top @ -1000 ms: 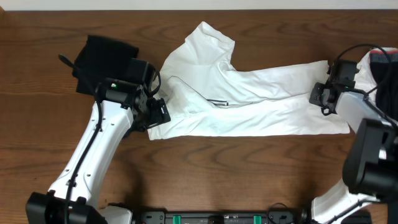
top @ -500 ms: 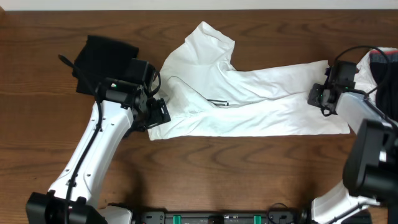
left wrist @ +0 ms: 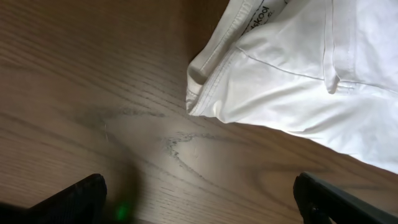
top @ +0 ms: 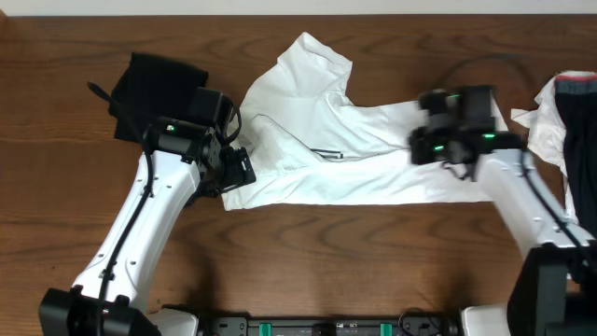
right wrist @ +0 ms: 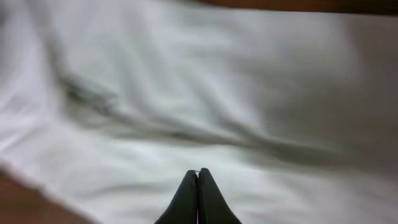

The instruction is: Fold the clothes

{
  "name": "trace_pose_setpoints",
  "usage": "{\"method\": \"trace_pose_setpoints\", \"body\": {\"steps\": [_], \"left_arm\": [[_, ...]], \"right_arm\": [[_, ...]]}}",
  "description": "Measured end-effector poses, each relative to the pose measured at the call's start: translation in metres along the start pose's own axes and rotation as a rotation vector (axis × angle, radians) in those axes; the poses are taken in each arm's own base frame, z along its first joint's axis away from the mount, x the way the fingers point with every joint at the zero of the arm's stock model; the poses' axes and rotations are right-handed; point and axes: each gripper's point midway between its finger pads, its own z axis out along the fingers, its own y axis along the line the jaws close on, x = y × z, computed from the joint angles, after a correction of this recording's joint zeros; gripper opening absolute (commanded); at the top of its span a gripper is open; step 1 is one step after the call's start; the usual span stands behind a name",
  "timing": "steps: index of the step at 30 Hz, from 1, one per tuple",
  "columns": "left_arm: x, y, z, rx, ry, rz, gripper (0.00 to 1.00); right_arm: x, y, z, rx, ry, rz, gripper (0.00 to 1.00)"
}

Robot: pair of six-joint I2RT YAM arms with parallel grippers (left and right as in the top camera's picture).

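Note:
The white T-shirt (top: 364, 154) lies crumpled lengthwise across the middle of the table, collar end to the left. My left gripper (top: 235, 170) hovers open at that left end; in the left wrist view the gripper (left wrist: 199, 202) frames bare wood just short of the shirt's folded hem (left wrist: 205, 87). My right gripper (top: 424, 145) is over the right half of the shirt. Its fingers (right wrist: 189, 186) are pressed shut above blurred white cloth (right wrist: 186, 93), with nothing visible between them.
A black garment (top: 149, 89) is bunched at the back left, behind the left arm. A white-and-dark garment (top: 564, 112) sits at the right edge. Bare brown table (top: 354, 252) stretches in front of the shirt.
The right arm has swung left, from the shirt's right end to a spot over its right half, staying shut. The left arm and shirt have not moved.

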Motion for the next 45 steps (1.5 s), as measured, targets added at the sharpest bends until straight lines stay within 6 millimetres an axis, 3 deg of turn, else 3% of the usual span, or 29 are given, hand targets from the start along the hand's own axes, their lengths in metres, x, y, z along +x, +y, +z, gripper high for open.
{"method": "trace_pose_setpoints", "body": {"steps": [3,7,17,21,26,33,41,45], "left_arm": [[0.000,0.000,0.000,0.000,0.000,0.000,0.98],[0.000,0.000,0.000,0.000,0.000,0.000,0.98],[0.000,0.000,0.000,0.000,0.000,0.000,0.98],[0.000,0.000,0.000,0.000,0.000,0.000,0.98],[0.000,0.000,0.000,0.000,0.000,0.000,0.98],[0.000,0.000,0.000,0.000,0.000,0.000,0.98],[0.000,0.000,0.000,0.000,0.000,0.000,0.98],[0.000,0.000,0.000,0.000,0.000,0.000,0.98]], "right_arm": [[0.008,0.047,0.020,-0.083,0.046,-0.168,0.01],[0.026,0.089,0.044,-0.143,0.104,-0.351,0.01],[0.063,0.138,0.098,-0.194,0.181,-0.636,0.01],[0.062,0.157,0.111,-0.200,0.142,-0.707,0.01],[0.055,0.167,0.119,-0.156,0.091,-0.765,0.01],[0.048,0.163,0.125,-0.101,0.066,-0.783,0.01],[0.023,0.153,0.135,0.006,-0.022,-0.763,0.01],[0.016,0.151,0.136,0.033,-0.047,-0.739,0.11]]}}
